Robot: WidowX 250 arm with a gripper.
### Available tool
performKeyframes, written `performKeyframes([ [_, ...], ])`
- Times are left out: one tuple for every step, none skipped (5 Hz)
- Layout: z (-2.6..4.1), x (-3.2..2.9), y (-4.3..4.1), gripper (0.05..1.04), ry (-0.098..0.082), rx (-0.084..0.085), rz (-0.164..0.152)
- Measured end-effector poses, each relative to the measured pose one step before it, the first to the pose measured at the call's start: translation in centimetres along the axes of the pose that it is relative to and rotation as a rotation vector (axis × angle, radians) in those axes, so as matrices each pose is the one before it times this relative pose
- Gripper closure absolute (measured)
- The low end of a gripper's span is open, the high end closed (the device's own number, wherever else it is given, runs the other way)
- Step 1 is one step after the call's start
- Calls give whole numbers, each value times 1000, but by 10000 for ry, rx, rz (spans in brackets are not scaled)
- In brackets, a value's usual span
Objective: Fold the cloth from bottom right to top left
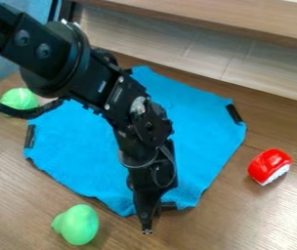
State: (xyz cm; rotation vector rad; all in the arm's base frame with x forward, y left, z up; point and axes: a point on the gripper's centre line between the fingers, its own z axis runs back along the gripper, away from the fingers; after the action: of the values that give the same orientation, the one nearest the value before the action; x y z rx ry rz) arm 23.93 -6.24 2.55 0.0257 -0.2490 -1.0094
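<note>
The blue cloth [206, 132] lies spread out flat on the wooden table, with black pieces at its left, right and bottom corners. Across its middle hangs the arm, which hides part of the cloth. My gripper [146, 228] points down just past the cloth's bottom edge, close to the black piece [169, 206] at the bottom corner. Whether it touches the cloth there, I cannot tell.
A light green pear-shaped toy [79, 224] lies at the lower left. A red and white toy [269, 166] is at the right. Beyond the cloth's left corner sits a green ball [19, 99]. A wooden ledge [243, 22] runs along the back.
</note>
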Motion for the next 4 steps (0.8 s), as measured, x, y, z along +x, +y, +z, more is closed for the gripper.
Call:
performKeyframes([
  [-26,135,102,1008,-22,1,26],
  [-46,98,-7,1022,-14,-53,49],
  [134,310,4,1025,23,-204,148],
  [505,778,446,1027,-121,-103,44],
])
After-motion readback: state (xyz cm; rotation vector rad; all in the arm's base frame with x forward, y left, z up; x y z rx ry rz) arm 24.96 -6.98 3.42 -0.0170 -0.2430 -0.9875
